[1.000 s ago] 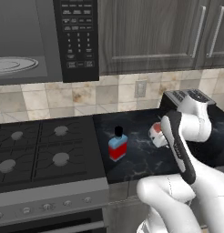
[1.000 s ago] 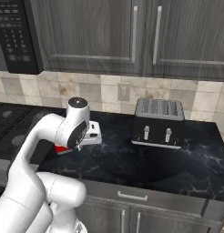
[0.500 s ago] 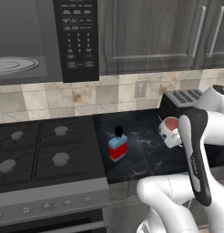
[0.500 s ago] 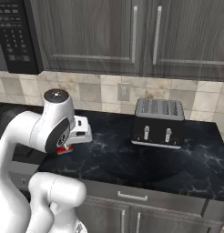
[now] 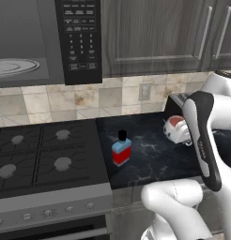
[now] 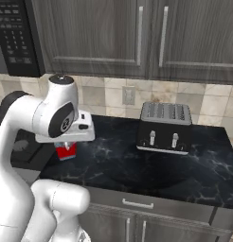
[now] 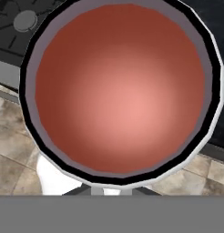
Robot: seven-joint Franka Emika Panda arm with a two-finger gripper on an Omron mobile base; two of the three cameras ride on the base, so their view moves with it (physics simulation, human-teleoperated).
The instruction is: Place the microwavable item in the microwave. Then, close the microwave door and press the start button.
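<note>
The microwavable item, a white mug (image 5: 175, 129) with a reddish-brown inside (image 7: 120, 86), hangs above the dark counter just left of my forearm. My gripper (image 5: 187, 133) is shut on it, with the fingers hidden behind the mug and the arm. In the hand view I look straight into the mug's mouth. The microwave (image 5: 28, 42) sits up at the left with its cavity showing, the glass turntable (image 5: 11, 66) visible inside and the keypad panel (image 5: 80, 37) (image 6: 16, 38) on its right. The microwave door is out of view.
A red and blue bottle (image 5: 121, 149) (image 6: 65, 151) with a black cap stands on the counter near the stove (image 5: 42, 154). A black toaster (image 6: 165, 126) sits against the backsplash at the right. Dark cabinets (image 6: 137, 38) hang above the counter (image 6: 151, 175).
The arm has swung and its forearm now stands more upright. The mug has gone with the hand, a little up and to the right in the left base view.
</note>
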